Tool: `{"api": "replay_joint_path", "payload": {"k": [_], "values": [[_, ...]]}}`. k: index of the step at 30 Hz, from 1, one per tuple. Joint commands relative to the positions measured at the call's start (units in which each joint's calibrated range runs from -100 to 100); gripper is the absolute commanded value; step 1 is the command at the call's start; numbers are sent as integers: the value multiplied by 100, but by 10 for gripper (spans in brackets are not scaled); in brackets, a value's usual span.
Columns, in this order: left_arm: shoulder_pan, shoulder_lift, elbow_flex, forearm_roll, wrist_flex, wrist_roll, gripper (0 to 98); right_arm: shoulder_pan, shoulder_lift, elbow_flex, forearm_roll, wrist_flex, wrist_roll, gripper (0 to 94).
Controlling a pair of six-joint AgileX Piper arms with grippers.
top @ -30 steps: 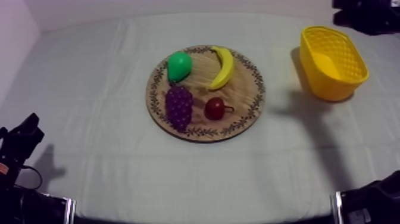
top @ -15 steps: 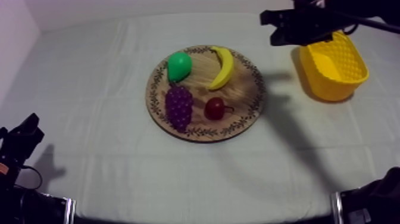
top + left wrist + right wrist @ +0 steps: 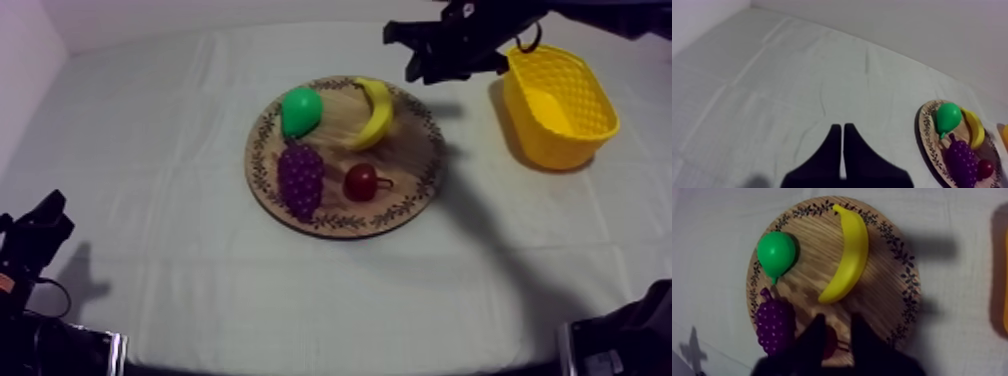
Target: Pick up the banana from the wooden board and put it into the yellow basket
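Banana (image 3: 847, 258) lies on the wooden board (image 3: 807, 243) beside the pear (image 3: 776, 250), untouched, just ahead of our right gripper (image 3: 837, 317), its fingers parted and empty; our left gripper (image 3: 842, 127) is pressed into a narrow wedge.

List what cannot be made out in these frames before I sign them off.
The small red fruit: right wrist view, mostly hidden behind the open fingers of the right gripper.
The yellow basket: same view, cut off by the picture's edge, so its inside is unseen there.
The wooden board: left wrist view, beyond the shut left gripper, its near side cut off by the edge.
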Motion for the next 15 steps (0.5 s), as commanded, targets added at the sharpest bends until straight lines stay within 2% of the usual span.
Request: {"api": "replay_joint_path", "payload": {"k": [1, 4, 15], "values": [[-1, -3, 2, 1, 1, -1, 1, -52, 62, -45, 80, 15, -41, 504], [-1, -3, 2, 1, 1, -4, 1, -70, 117, -80, 117, 14, -52, 581], [-1, -3, 2, 1, 1, 0, 1, 39, 272, -364, 25, 232, 105, 581]]}}
